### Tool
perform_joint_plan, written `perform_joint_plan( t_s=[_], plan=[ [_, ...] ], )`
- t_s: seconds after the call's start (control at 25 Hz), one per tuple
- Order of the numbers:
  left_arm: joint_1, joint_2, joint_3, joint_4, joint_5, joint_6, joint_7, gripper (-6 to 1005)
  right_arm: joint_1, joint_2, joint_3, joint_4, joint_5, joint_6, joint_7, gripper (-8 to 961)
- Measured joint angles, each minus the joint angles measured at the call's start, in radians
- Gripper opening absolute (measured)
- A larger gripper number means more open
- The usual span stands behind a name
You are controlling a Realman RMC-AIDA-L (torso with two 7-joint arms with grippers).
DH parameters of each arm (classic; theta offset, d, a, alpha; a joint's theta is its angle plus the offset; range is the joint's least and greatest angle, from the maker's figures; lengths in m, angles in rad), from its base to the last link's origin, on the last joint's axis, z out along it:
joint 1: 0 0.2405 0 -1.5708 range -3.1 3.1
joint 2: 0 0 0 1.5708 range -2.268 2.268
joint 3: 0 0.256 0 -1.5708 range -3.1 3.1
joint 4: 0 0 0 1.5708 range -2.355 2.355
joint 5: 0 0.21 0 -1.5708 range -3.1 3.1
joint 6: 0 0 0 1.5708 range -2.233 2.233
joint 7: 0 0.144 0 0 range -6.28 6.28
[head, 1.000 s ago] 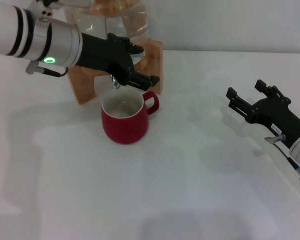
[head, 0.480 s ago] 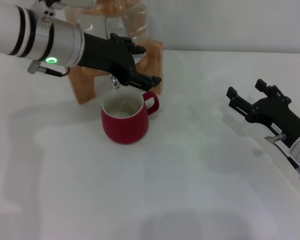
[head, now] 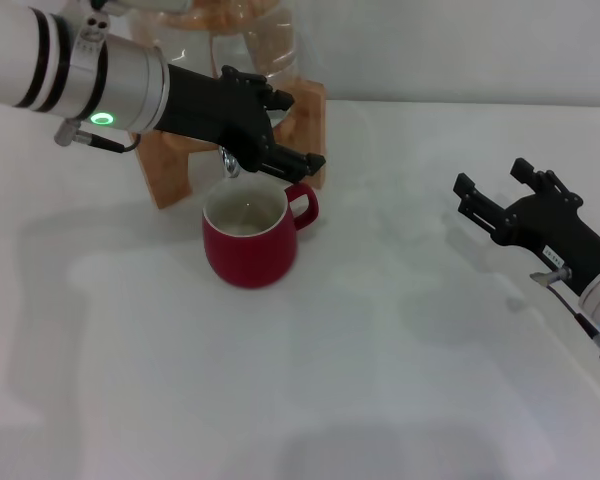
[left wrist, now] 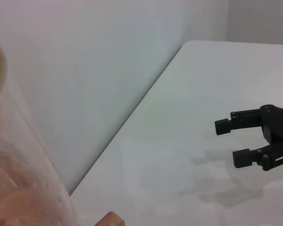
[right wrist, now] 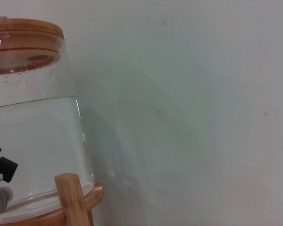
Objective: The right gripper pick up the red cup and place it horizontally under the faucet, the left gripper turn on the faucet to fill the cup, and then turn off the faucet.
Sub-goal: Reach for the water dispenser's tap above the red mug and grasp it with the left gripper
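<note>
Left gripper (head: 280, 135) edged rightward over the faucet (head: 230, 163) (grip unclear); right gripper (head: 495, 197) open.

White table (head: 360, 380), pale wall (right wrist: 193, 94) behind, clear glass jar (right wrist: 33, 136), wooden stand (head: 165, 170), wooden lid (right wrist: 23, 28)

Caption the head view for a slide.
Left gripper at the faucet above the red cup; right gripper open, apart.

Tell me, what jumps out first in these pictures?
The red cup stands upright on the white table, right below the small chrome faucet of a glass water jar on a wooden stand. The left gripper reaches in at the faucet, just above the cup. The right gripper hangs open far off to the right, holding nothing.
</note>
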Motion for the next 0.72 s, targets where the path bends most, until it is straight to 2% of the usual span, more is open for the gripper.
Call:
perform_joint_plan(
  t_s=[0.72],
  plan=[
    [0.008, 0.002, -0.003, 0.039, 0.008, -0.052, -0.029, 890, -0.004, 0.000, 0.000, 0.002, -0.005, -0.001, 0.000, 872]
  ],
)
